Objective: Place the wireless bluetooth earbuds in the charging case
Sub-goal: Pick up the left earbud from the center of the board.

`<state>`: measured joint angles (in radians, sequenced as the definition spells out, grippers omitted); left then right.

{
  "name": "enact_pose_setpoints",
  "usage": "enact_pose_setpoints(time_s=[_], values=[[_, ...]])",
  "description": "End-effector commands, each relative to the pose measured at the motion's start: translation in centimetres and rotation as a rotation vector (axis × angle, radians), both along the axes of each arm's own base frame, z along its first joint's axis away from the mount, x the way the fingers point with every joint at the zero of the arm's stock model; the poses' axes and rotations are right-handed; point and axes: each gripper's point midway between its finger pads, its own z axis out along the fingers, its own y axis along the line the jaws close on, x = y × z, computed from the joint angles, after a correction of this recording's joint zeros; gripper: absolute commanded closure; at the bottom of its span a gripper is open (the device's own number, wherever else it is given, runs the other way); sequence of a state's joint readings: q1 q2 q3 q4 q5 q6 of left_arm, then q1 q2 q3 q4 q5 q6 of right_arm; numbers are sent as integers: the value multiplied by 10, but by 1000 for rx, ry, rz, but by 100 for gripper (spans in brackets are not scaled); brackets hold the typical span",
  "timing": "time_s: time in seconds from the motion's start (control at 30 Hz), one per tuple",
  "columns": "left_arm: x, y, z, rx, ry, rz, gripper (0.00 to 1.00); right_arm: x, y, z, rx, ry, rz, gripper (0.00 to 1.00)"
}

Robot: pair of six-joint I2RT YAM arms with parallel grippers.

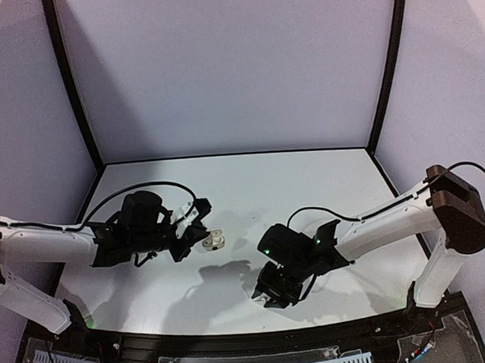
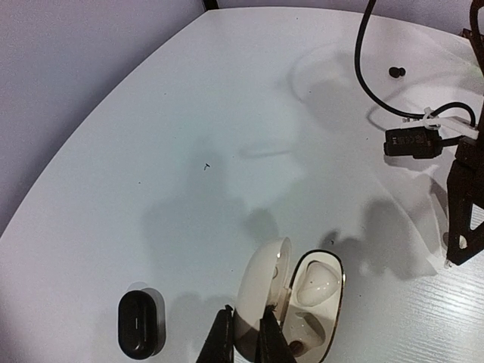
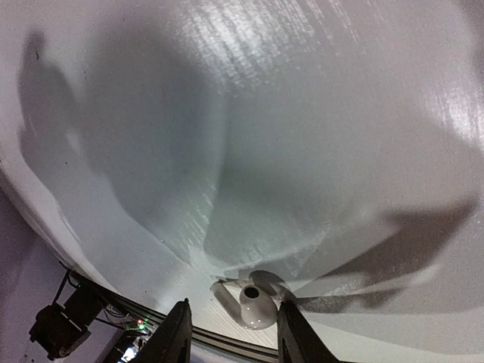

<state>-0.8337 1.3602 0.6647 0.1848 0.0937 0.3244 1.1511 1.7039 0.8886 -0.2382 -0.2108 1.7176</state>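
A white charging case (image 2: 321,302) lies open on the table, with one white earbud (image 2: 318,278) seated in its base and the slot beside it empty. My left gripper (image 2: 246,321) is shut on the case's raised lid (image 2: 261,291). In the top view the case (image 1: 214,242) sits just ahead of the left gripper (image 1: 197,224). My right gripper (image 3: 233,306) is open and low over the table, its fingers on either side of a second white earbud (image 3: 253,304) without touching it. In the top view it (image 1: 264,297) is near the table's front edge.
A closed black case (image 2: 140,324) lies left of the white case. One black earbud (image 2: 396,72) lies far across the table, past the right arm's cable (image 2: 412,140). The table's front edge and rail (image 3: 98,302) run just behind the right gripper.
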Motion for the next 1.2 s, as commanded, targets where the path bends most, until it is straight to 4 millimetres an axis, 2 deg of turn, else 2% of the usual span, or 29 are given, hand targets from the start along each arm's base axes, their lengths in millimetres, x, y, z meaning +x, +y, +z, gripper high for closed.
enact_pose_setpoints(time_s=[0.0,0.13,0.3,0.47,0.6,0.67,0.77,0.9,1.03,1.17], values=[[0,2,8,-33,-12,4,99,3,-8,-9,-29,3,13,64],[1,2,9,-30,-20,6,99,10,-18,-12,-76,-19,16,70],[2,2,9,-34,-18,9,99,25,-23,-11,-92,-58,9,71],[2,3,9,-28,-21,9,99,35,-13,-8,-71,-89,55,73],[2,4,9,-24,-22,14,99,28,-18,-6,-123,-72,110,72],[3,5,8,-24,-18,17,99,20,-26,0,-191,-65,125,61],[3,6,7,-25,-15,19,99,12,-30,0,-228,-50,140,58],[3,5,10,-33,-18,18,99,6,-22,-7,-204,-33,133,60],[5,7,11,-26,-27,22,99,2,-12,-10,-222,-27,173,66],[5,8,10,-25,-24,25,99,-3,-10,-14,-226,-16,179,70]])
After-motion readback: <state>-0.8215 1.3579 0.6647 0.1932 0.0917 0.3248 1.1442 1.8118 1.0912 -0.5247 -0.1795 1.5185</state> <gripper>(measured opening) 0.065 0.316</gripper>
